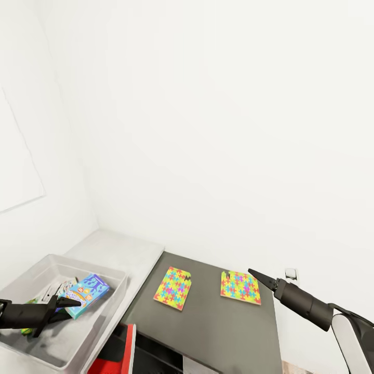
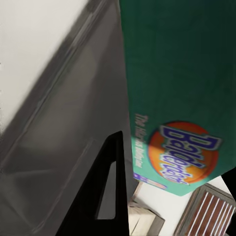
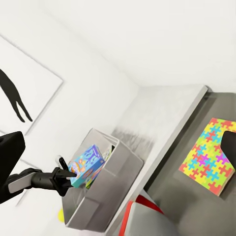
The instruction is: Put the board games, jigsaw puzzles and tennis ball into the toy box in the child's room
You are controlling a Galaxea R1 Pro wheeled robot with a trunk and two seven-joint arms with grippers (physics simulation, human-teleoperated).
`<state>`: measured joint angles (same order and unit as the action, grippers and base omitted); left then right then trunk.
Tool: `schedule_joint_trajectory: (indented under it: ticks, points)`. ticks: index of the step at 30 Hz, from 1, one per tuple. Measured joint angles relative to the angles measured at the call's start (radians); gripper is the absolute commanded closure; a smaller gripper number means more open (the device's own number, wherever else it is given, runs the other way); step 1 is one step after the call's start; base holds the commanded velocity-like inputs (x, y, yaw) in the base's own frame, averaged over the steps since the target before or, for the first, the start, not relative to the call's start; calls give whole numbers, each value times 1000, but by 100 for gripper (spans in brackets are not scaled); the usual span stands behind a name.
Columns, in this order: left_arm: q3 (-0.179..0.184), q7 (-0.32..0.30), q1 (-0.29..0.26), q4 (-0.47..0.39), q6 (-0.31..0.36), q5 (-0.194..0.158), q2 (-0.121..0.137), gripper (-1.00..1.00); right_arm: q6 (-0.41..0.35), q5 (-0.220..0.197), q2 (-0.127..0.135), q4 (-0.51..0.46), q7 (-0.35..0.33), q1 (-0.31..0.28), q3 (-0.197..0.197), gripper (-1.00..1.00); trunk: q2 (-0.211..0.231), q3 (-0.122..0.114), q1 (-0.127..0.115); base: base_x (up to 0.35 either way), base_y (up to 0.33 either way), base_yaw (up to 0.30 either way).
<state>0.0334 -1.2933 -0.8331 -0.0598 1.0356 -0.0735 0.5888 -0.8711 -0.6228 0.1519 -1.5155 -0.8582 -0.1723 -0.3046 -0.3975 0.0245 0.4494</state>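
The toy box [image 1: 111, 306] sits at the left on the pale table [image 1: 130, 249], and the blue game [image 1: 89, 294] sits tilted inside it, the left gripper's fingertips at its edge. To finish well, lay the game flat beside the other boxes inside. Two puzzles [image 1: 173, 288] lie on the dark cabinet [image 1: 218, 332]. The right gripper [image 1: 258, 276] hovers by the further one [image 1: 240, 286], open and empty.

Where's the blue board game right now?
In the head view, lower left: the blue board game sits tilted inside the toy box, at the left hand's fingertips, left of the two jigsaw puzzles.
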Motion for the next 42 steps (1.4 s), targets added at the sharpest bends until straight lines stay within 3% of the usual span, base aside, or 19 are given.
schedule_joint_trajectory:
  ticks: [18,25,42]
  points:
    - [-8,0,-1,0,0,-1,0,100,0,-1,0,0,0,0,1,-100,0,28,0,0,0,0]
    - [-44,0,-1,0,0,-6,1,100,0,0,0,0,0,0,1,-100,0,29,0,0,0,0]
    - [-52,8,0,1,-1,-5,2,100,0,0,0,0,-1,0,-1,-100,0,30,0,0,0,0]
